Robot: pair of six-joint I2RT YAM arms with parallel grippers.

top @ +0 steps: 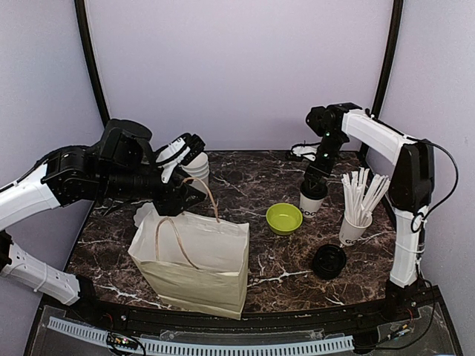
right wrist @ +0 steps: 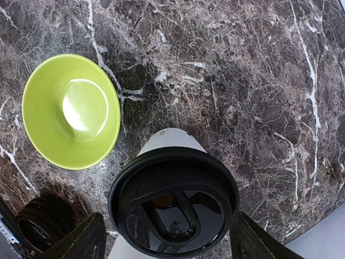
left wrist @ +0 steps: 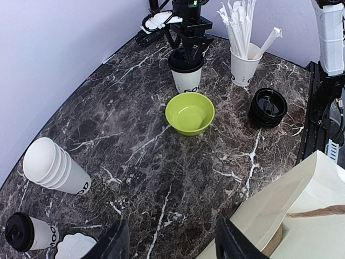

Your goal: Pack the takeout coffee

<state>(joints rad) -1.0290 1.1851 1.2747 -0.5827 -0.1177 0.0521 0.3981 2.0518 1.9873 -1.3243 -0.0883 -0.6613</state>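
Straddling white paper cup with round black lid (right wrist: 172, 197), right gripper (right wrist: 165, 229) jaws standing spread, just beside lime-green bowl (right wrist: 70, 110); left gripper (left wrist: 172, 232) hovering spread, empty, by tan paper bag (left wrist: 302, 208).

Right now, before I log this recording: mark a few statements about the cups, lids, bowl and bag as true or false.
1. The lime-green round bowl is empty. True.
2. The stack of black plastic lids sits inside the tan paper bag. False: it rests on the dark marble table, near the white cup of long sticks.
3. The right end effector straddles an upright white paper cup with a black lid. True.
4. Every lidded cup stands upright. False: another lidded white cup lies on its side.
5. The left end effector grips a cup. False: its jaws stand apart with nothing between them.
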